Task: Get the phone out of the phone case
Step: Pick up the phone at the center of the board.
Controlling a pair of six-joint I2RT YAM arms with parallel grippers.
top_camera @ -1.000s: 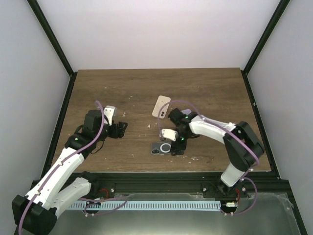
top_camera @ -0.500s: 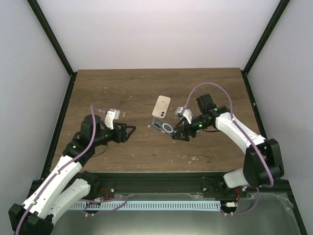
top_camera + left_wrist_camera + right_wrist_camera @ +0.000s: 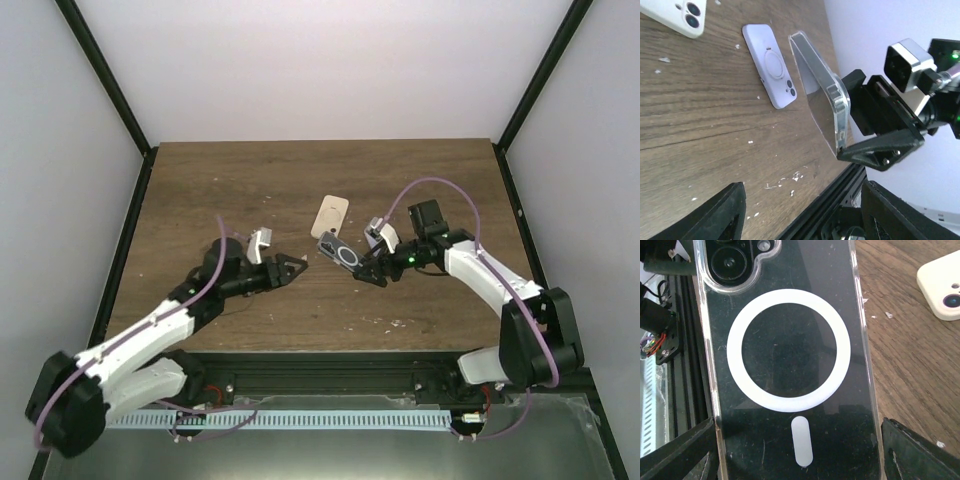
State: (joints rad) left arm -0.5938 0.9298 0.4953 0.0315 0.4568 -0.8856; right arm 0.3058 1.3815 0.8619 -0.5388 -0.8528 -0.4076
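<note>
Right end effector (image 3: 366, 264) grips the cased phone (image 3: 340, 252) above the table (image 3: 200, 190).

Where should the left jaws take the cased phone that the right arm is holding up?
Grip the phone case at its free camera end, across the long edges, coming from the left. The right gripper clamps the other end, holding it tilted off the table, free end on the side of the open left gripper.

place: probably a lab test cell | evidence: white walls (image 3: 300, 70), black frame (image 3: 112, 85), wooden table (image 3: 250, 185)
</note>
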